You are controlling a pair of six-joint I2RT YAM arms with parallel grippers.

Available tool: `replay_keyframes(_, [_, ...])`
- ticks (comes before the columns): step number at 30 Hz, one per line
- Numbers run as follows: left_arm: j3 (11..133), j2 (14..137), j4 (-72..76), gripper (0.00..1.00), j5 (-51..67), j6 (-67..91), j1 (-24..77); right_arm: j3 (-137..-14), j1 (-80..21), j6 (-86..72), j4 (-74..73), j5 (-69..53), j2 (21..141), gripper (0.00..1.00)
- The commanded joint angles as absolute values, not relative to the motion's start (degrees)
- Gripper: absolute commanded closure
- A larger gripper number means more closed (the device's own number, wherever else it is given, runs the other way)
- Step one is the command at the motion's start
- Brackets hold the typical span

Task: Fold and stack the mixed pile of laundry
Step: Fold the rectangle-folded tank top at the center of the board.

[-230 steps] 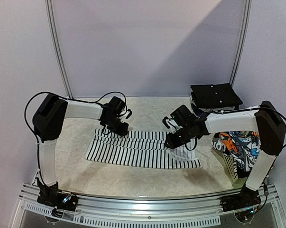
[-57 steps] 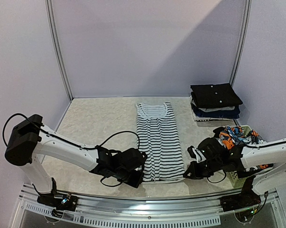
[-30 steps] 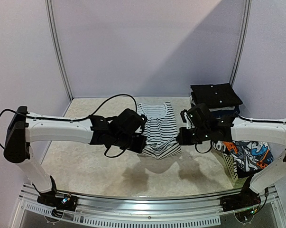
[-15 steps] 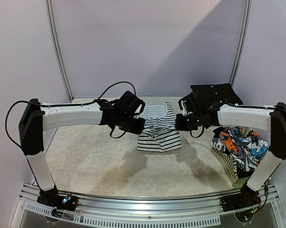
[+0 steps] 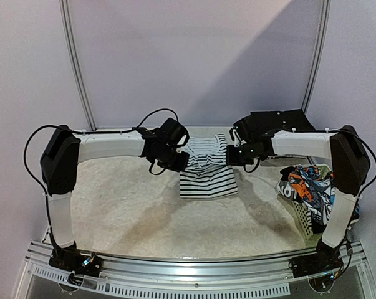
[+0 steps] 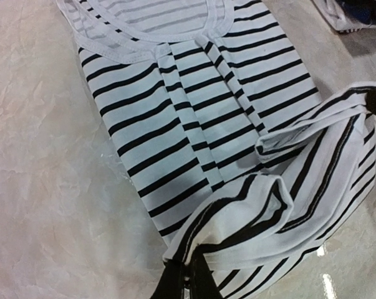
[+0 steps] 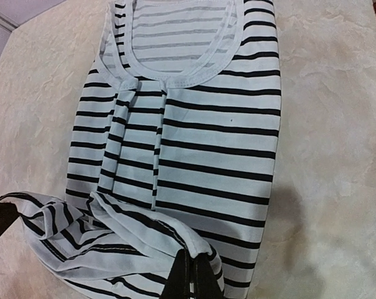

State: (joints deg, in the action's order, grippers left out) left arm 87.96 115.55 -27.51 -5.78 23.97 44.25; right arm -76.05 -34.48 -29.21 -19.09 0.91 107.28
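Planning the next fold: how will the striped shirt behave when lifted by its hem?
Probably floppy: the striped shirt bunches into loose folds where the left hand and right hand pinch its hem. Likely light, since two small pinches carry the edge. It may sag between grips.

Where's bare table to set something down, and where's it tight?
Free: near-left table, between left arm and striped shirt; also the strip in front of the shirt. Tight: far right, with the folded dark stack and the basket holding a printed garment; mid-far, where left pincer and right pincer grip the shirt.
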Motion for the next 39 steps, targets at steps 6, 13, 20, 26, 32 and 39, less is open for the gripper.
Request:
replay_keyframes(6, [93.61, 121.45, -26.68, 0.97, -4.47, 21.25, 41.24, -80.0, -32.14, -28.08, -18.68, -1.38, 112.31, 1.0])
replay_keyframes(13, [96.25, 124.69, -26.31, 0.97, -4.09, 20.29, 39.88, -82.53, -31.52, -28.17, -18.98, -0.39, 115.47, 1.0])
replay_keyframes(20, [97.63, 126.83, -26.09, 0.97, -4.01, 19.29, 38.82, -83.27, -30.45, -28.77, -19.02, -0.3, 117.19, 1.0])
replay_keyframes(26, [99.05, 128.49, -25.61, 0.97, -3.65, 18.41, 38.58, -84.32, -30.16, -29.18, -19.42, -0.29, 118.16, 1.0])
replay_keyframes(32, [100.46, 130.16, -25.48, 0.95, -3.95, 17.98, 38.11, -86.31, -30.02, -29.09, -20.47, -0.32, 120.15, 1.0])
replay_keyframes(39, [102.27, 132.31, -25.18, 0.91, -4.02, 18.29, 37.29, -87.18, -29.73, -30.76, -20.69, 1.45, 121.87, 1.0])
